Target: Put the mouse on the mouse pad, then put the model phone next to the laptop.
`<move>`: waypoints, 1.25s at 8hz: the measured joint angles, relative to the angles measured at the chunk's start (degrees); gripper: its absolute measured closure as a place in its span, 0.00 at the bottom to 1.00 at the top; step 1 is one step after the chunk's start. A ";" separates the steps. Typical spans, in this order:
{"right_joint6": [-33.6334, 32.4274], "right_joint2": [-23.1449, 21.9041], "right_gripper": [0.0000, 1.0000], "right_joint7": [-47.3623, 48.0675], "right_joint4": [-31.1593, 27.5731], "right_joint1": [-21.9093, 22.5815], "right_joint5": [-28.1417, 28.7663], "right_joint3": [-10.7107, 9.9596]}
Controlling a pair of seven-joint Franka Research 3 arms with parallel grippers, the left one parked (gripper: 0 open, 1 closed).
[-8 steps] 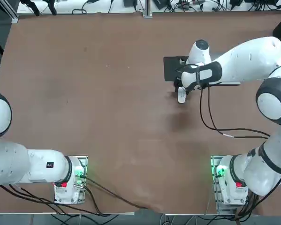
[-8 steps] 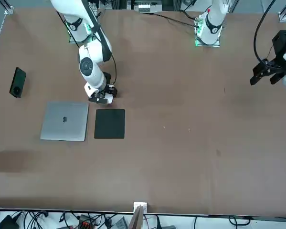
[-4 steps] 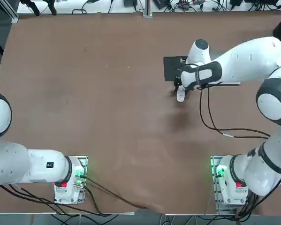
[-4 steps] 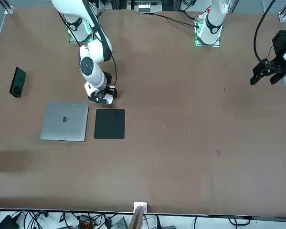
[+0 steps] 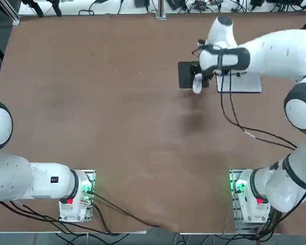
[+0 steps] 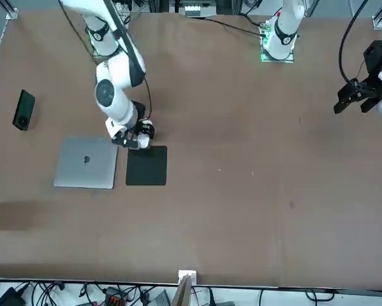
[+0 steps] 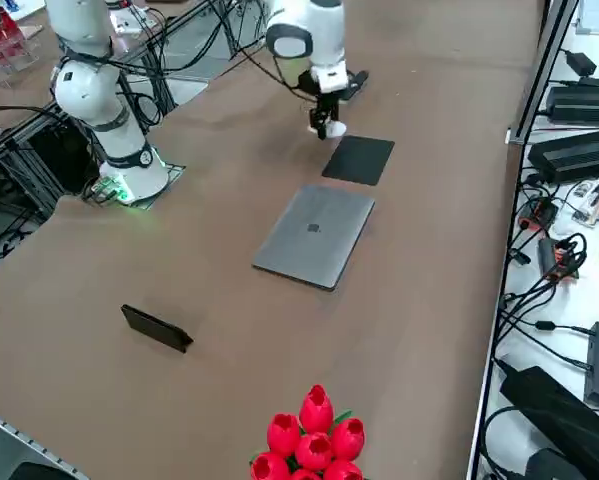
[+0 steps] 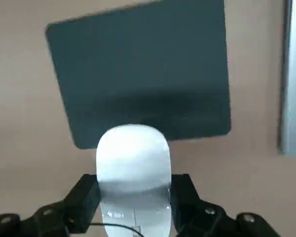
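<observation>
My right gripper [image 5: 197, 81] is shut on the glossy white mouse [image 8: 133, 168], one finger [image 8: 83, 200] on each side of it. It holds the mouse [image 6: 141, 132] just over the black mouse pad's [image 6: 146, 166] edge nearest the robot, and the mouse's shadow falls on the pad [image 8: 138, 69]. The silver laptop [image 6: 87, 162] lies closed right beside the pad, partly under my arm in the top view [image 5: 243, 84]. The dark model phone [image 6: 23, 109] lies well beyond the laptop, towards the table's right edge [image 7: 156, 327].
A bunch of red tulips [image 7: 311, 440] stands at the table's right edge, past the phone. Black cable boxes [image 7: 584, 150] and cords lie off the table's far edge. Bare brown tabletop [image 5: 117, 102] stretches to the left of the pad.
My right gripper has closed on the mouse and carried it away from the robot's base, from the bare table up to the mouse pad's near edge.
</observation>
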 joint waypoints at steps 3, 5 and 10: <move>-10.06 9.54 0.21 -8.57 15.61 -3.72 -2.99 -0.15; -9.99 16.95 0.21 -8.98 20.44 -3.57 -6.33 0.01; -8.32 21.66 0.21 -9.05 25.63 -3.53 -6.76 0.14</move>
